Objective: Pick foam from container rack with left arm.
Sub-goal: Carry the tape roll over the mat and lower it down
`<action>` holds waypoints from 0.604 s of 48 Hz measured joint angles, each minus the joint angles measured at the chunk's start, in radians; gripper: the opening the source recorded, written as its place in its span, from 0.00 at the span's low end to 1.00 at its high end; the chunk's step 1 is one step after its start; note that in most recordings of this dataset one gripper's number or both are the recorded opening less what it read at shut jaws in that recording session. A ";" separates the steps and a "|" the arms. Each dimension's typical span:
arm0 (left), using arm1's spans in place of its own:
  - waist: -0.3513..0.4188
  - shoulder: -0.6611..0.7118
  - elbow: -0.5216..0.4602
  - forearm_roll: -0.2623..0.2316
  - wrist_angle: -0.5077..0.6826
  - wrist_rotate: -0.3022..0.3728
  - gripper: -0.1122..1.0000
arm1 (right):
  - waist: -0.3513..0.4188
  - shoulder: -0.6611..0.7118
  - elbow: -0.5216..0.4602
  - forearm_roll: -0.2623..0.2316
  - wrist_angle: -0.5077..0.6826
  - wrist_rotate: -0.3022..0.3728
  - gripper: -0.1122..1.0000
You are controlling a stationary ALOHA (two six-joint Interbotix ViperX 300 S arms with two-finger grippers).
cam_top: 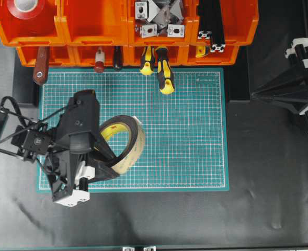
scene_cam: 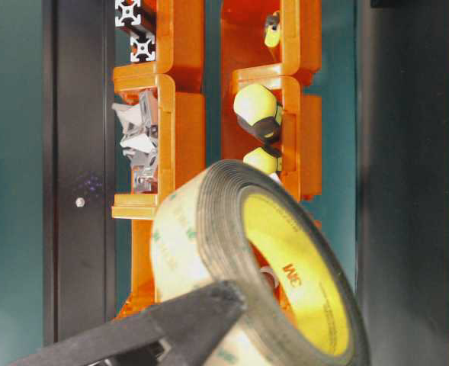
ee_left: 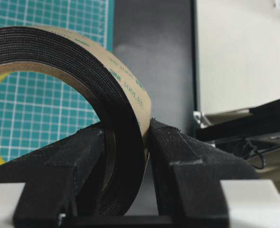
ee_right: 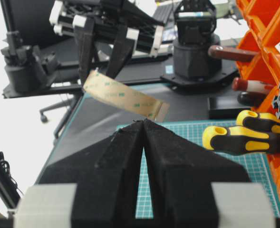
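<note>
Gripping foam (cam_top: pixel 123 144) by its wall, your left gripper (cam_top: pixel 107 155) has one finger inside ring, one outside, roll clear of green mat (cam_top: pixel 195 130) at its left part. Rack (cam_top: pixel 122 31) sits well apart along far edge. Your right gripper (ee_right: pixel 144 124) idles at right side, jaws pressed together, empty.

Black, yellow-lined foam (cam_top: pixel 123 142) stands on edge, clamped above the mat.

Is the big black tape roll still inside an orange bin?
Out. The foam hangs over the green mat, pinched by the left gripper, well clear of the container rack.
</note>
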 measured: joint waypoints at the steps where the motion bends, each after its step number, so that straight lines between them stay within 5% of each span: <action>1: 0.000 0.002 0.000 0.000 0.000 0.000 0.34 | 0.000 -0.002 0.000 -0.002 0.000 0.000 0.11; 29: 0.000 0.009 0.000 -0.002 0.000 0.006 0.38 | 0.000 -0.005 0.000 -0.002 0.002 0.000 0.11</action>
